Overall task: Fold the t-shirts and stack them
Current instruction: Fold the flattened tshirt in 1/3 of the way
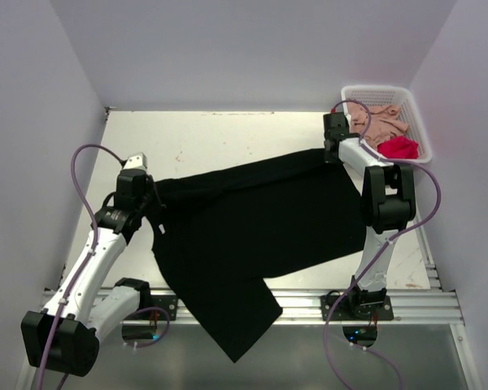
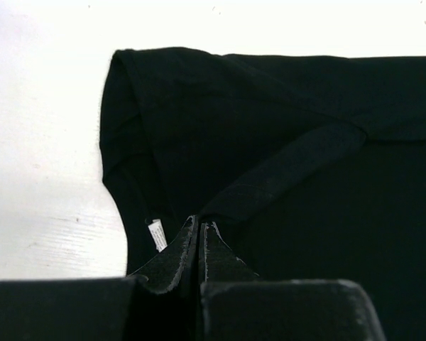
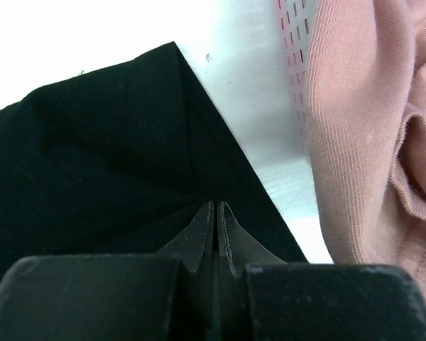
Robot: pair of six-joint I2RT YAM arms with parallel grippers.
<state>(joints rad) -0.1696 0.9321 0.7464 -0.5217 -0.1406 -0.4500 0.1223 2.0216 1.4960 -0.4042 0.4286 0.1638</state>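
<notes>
A large black t-shirt (image 1: pixel 252 227) lies spread across the table, and one sleeve hangs over the front edge. My left gripper (image 1: pixel 154 205) is shut on its left end. In the left wrist view the closed fingertips (image 2: pixel 199 224) pinch the cloth beside the collar band (image 2: pixel 284 174) and a white label (image 2: pixel 156 234). My right gripper (image 1: pixel 332 151) is shut on the shirt's far right corner, with the cloth gathered at its tips (image 3: pixel 216 206). A dusty pink t-shirt (image 1: pixel 381 122) and a bright red one (image 1: pixel 399 147) lie crumpled in the basket.
The white lattice basket (image 1: pixel 415 114) stands at the back right corner, right next to my right gripper; its wall (image 3: pixel 295 42) and the pink cloth (image 3: pixel 369 142) fill the right of the right wrist view. Walls close the table in on three sides.
</notes>
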